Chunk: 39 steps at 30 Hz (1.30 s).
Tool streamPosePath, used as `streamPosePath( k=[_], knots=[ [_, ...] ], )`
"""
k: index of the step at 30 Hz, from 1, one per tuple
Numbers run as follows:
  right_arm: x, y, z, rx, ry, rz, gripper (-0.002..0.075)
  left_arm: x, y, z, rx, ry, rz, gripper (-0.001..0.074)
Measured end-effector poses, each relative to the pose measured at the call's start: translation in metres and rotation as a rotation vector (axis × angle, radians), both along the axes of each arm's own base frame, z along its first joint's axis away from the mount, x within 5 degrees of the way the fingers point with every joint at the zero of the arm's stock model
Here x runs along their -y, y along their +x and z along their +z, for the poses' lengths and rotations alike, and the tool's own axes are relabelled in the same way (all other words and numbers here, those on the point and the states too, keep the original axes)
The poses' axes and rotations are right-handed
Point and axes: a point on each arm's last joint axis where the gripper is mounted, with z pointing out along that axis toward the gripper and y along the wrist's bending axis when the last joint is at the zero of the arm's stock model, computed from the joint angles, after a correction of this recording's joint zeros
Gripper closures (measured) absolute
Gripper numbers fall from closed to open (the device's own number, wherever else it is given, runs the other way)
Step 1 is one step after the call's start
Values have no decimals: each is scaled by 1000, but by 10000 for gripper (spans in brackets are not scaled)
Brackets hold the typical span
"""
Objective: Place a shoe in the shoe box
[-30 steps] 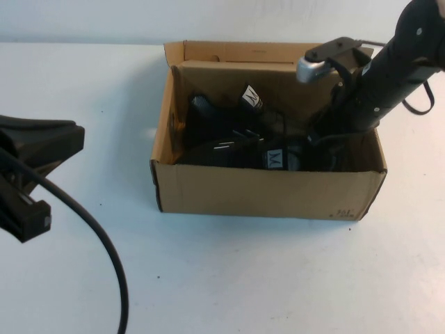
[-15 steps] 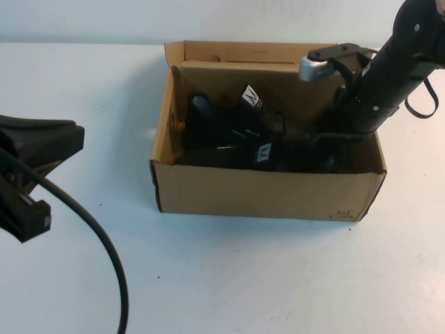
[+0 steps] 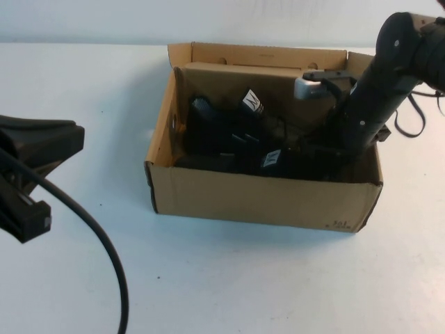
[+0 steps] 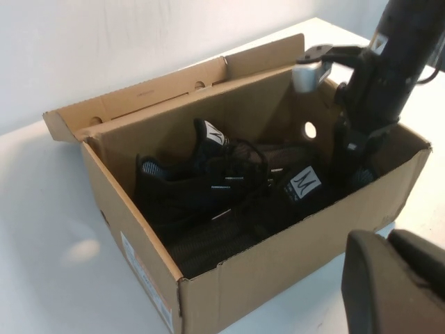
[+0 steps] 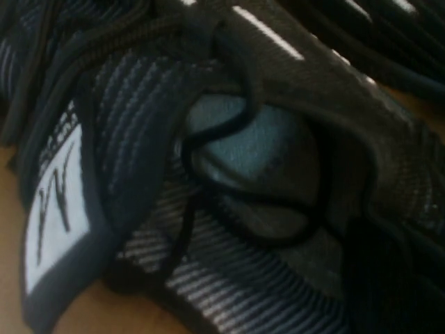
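Note:
The brown shoe box (image 3: 257, 198) stands open at mid-table, its flap lid up at the back. Two black mesh sneakers lie inside. The far one (image 3: 215, 125) has its white tongue tag up. The near one (image 3: 272, 160) lies along the front wall, tag showing. My right gripper (image 3: 338, 149) reaches down into the box's right end at the near shoe's heel, its tip hidden among the shoes. The right wrist view is filled by that shoe (image 5: 139, 104) and its opening. My left gripper (image 3: 42, 142) is shut and empty, parked left of the box.
The box's round end-wall hole (image 4: 309, 130) shows beside the right arm (image 4: 389, 62). The left arm's black cable (image 3: 97, 236) loops over the white table at the front left. The left gripper's fingers (image 4: 396, 278) sit well to the left of the box.
The right arm has pushed lower into the box's right end. The near shoe has settled lower, and the box has shifted slightly and turned a little.

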Motion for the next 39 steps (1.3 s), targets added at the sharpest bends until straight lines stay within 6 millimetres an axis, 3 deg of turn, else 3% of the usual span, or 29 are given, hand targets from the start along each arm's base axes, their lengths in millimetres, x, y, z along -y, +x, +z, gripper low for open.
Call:
streamPosePath(
  k=[8, 13, 19, 23, 27, 29, 31, 34, 39],
  knots=[
    [0, 3, -5, 0, -11, -4, 716, 0, 0, 0, 2, 1, 2, 736],
    [1, 2, 0, 11, -16, -2, 571, 0, 0, 0, 4, 2, 4, 736],
    [3, -4, 47, 130, 18, 0, 355, 0, 0, 0, 5, 3, 5, 736],
    [7, -16, 92, 242, 51, 0, 316, -1, 0, -2, 17, 56, -5, 736],
    [13, -37, 135, 348, 82, 2, 356, -8, 2, -10, 66, 264, -10, 736],
    [17, -52, 157, 399, 98, 3, 440, -14, 3, -14, 77, 378, 11, 736],
    [22, -67, 176, 446, 111, 4, 572, -20, 4, -13, 66, 435, 47, 736],
    [30, -94, 207, 527, 134, 7, 690, -25, 4, -3, 47, 416, 123, 736],
    [46, -150, 251, 680, 177, 17, 734, -21, 0, 16, -21, 217, 172, 736]
  ],
)
